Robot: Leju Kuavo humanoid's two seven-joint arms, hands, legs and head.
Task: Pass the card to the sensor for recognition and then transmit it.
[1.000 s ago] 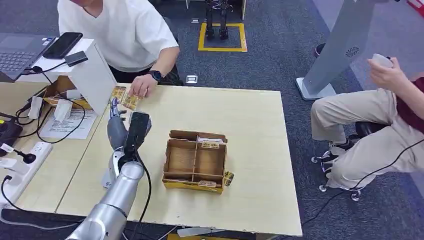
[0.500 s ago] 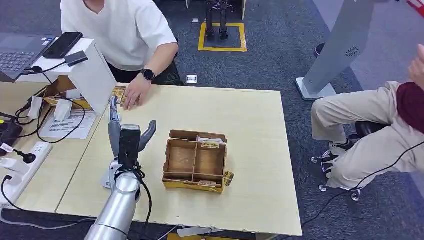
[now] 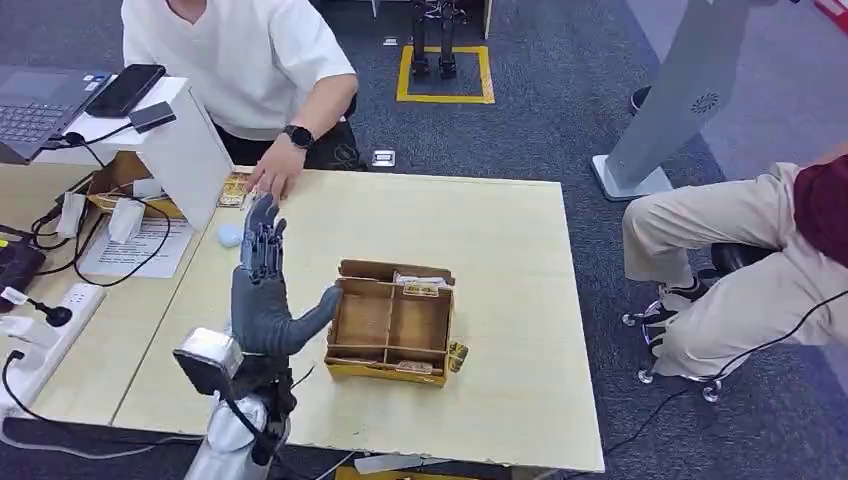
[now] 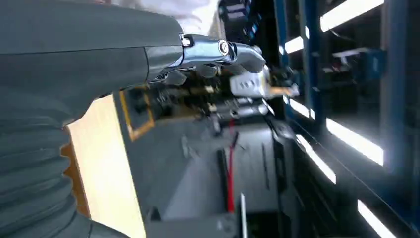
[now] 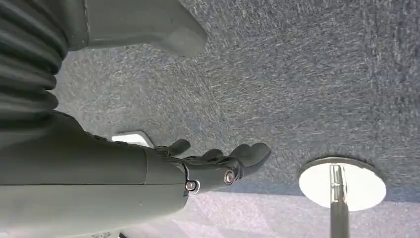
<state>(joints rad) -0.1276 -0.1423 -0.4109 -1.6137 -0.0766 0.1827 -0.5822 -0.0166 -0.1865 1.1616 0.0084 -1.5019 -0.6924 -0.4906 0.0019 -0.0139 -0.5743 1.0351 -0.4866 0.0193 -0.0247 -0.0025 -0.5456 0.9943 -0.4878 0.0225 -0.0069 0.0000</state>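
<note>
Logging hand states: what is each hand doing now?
Left hand: open, fingers spread, holding nothing.
Right hand: open, empty, above carpet.

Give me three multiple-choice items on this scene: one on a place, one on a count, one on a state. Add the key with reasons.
1. Where is the cardboard box?
A. On the floor
B. On the wooden table
C. On the laptop

2. How many phones lie on the white stand?
A. One
B. Three
C. None

3. What is the state of the left robot hand?
A. Holding the box
B. Pinching a card
C. Raised, fingers apart, holding nothing

Key: 1 B, the box rests near the table's middle. 2 A, a single black phone lies on the stand's top. 3 C, the head view shows the fingers spread upward with nothing between them, beside the box.
</note>
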